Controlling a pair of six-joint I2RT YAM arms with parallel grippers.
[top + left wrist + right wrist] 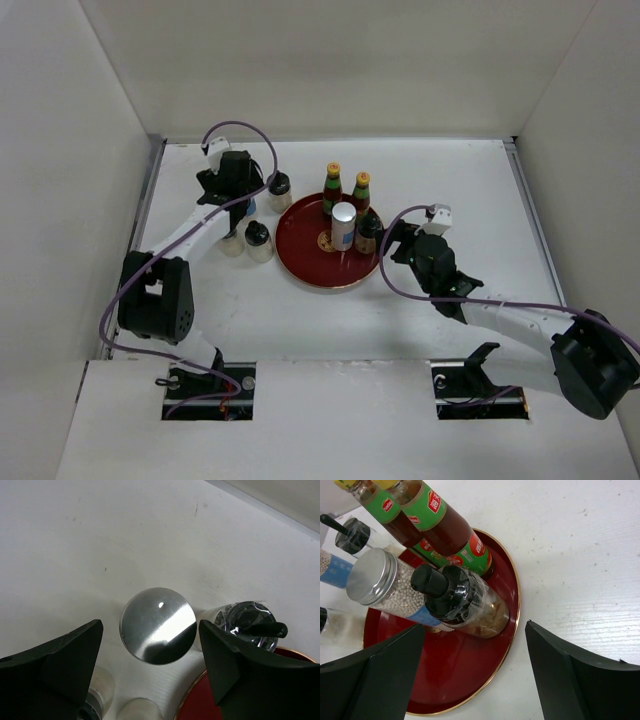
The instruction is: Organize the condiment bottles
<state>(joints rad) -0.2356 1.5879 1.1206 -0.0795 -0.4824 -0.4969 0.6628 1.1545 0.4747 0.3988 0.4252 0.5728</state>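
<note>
The red tray (310, 265) holds two yellow-capped sauce bottles (333, 186) (362, 191), a silver-topped white cylinder (343, 225) and a dark-lidded jar (367, 232). My right gripper (392, 240) is open at the tray's right edge. In the right wrist view it (475, 627) hangs just short of that jar (460, 602). My left gripper (243, 203) is open left of the tray. In the left wrist view it (150, 630) straddles a second cylinder's silver top (157, 626) from above without touching.
Off the tray to the left stand a dark-lidded jar (280, 186) at the back and two more jars (259, 240) (232, 242) in front. White walls enclose the table. The tray's rim (200, 702) lies close beside my left gripper's right finger.
</note>
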